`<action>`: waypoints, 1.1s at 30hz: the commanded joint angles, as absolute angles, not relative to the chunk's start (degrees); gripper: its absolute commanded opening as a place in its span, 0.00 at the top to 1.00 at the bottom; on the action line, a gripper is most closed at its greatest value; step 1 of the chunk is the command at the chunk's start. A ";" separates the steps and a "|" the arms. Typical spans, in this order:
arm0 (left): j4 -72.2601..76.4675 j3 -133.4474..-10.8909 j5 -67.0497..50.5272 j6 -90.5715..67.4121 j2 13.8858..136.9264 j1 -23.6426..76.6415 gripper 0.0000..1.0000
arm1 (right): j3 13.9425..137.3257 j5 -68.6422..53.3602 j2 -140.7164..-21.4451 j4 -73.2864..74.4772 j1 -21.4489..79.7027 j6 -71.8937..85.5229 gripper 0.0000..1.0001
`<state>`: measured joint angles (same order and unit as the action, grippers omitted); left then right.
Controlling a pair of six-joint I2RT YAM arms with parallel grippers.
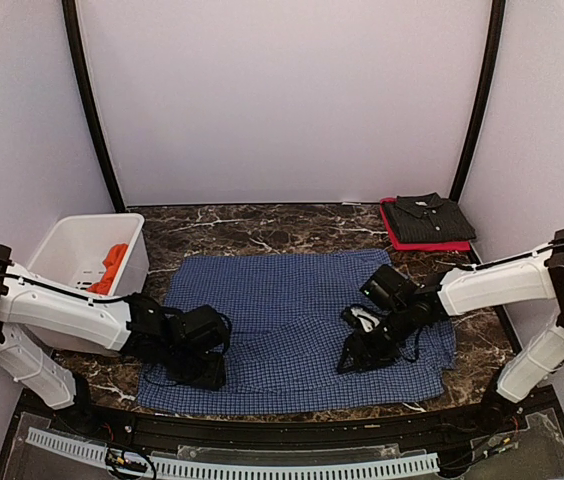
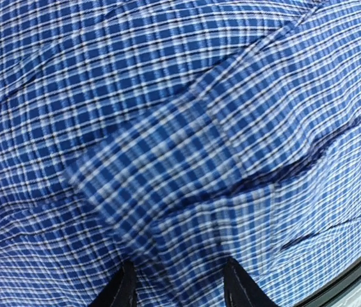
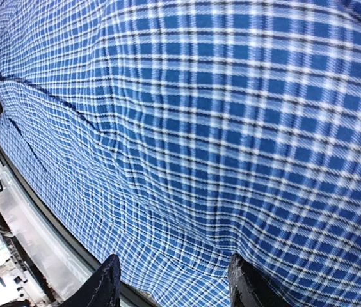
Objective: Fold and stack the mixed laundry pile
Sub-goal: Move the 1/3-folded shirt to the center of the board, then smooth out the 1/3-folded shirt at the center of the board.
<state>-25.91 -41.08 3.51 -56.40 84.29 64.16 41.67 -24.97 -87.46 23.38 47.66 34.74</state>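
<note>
The blue-and-white checked shirt lies spread flat across the middle of the table. My left gripper sits low on its near-left corner. In the left wrist view this gripper is open, and its dark fingertips straddle a raised fold of the shirt's sleeve cuff. My right gripper rests on the near-right part of the shirt. It is open too, with its fingertips set apart on the checked cloth near the hem. An orange-red garment lies in the basket.
The white plastic basket stands at the left edge. At the back right a folded dark shirt lies on a folded red one. The table's front rail runs just below the hem.
</note>
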 commanded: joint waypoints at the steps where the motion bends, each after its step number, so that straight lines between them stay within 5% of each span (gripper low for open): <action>1: -41.03 -36.19 4.97 -58.89 80.21 64.25 0.50 | 43.93 -14.95 -91.43 30.65 47.64 29.01 0.45; 6: -37.85 -40.99 5.65 -48.55 72.81 62.90 0.29 | 47.88 -15.94 -82.32 34.96 47.41 26.23 0.34; 13: -33.17 -50.85 1.23 -34.51 75.74 45.25 0.25 | 54.53 -17.73 -78.22 32.16 32.68 18.91 0.29; 23: -25.50 -65.37 -4.51 -26.91 91.03 31.75 0.27 | 71.76 -16.68 -100.53 28.57 18.47 9.60 0.48; 33: -22.59 -70.08 -8.23 -24.12 101.08 31.42 0.31 | 65.49 -17.40 -106.37 25.35 17.40 12.97 0.68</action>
<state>-23.51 -67.79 -5.67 -26.20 100.22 31.40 67.68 -17.98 -105.47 26.37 17.47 12.58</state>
